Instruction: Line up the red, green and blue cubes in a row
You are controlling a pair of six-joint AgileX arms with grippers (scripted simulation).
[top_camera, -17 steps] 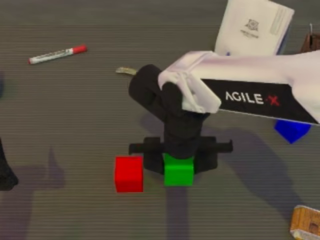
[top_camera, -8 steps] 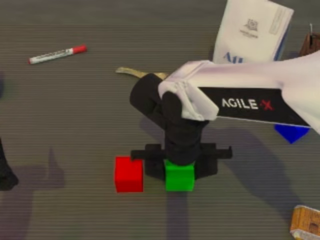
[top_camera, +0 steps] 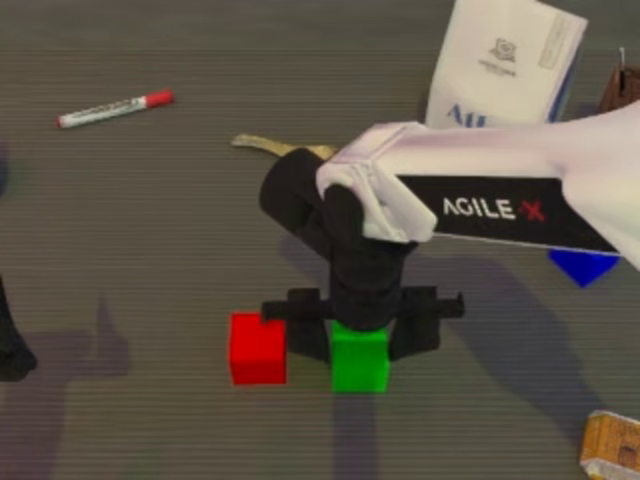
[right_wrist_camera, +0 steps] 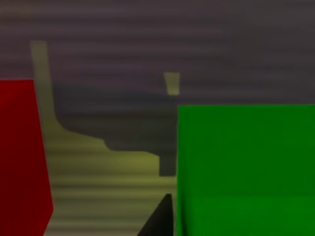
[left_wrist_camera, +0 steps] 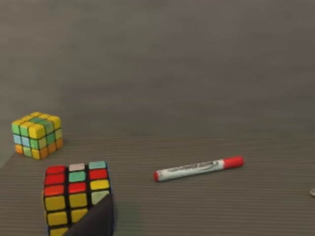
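Note:
The red cube [top_camera: 257, 348] rests on the table in the lower middle of the top view. Just to its right, a narrow gap away, is the green cube [top_camera: 360, 360]. My right gripper [top_camera: 360, 335] reaches down over the green cube and is shut on it. In the right wrist view the green cube [right_wrist_camera: 246, 167] fills the frame's right side, a dark fingertip [right_wrist_camera: 160, 221] lies against its side, and the red cube [right_wrist_camera: 19, 157] stands beside it. The blue cube [top_camera: 583, 266] sits far right, partly hidden under the right arm. My left gripper [top_camera: 10, 350] is parked at the left edge, open.
A white bag [top_camera: 505, 60] stands at the back right, and a red-capped marker [top_camera: 115, 108] lies back left. A tan strip [top_camera: 270, 146] lies behind the right arm. An orange box [top_camera: 612, 445] sits at the front right corner. Two puzzle cubes [left_wrist_camera: 76, 196] [left_wrist_camera: 37, 135] appear in the left wrist view.
The right gripper and the green cube have shifted slightly right and toward the front edge. The arm has moved off the bag's lower lettering. The red cube has stayed put.

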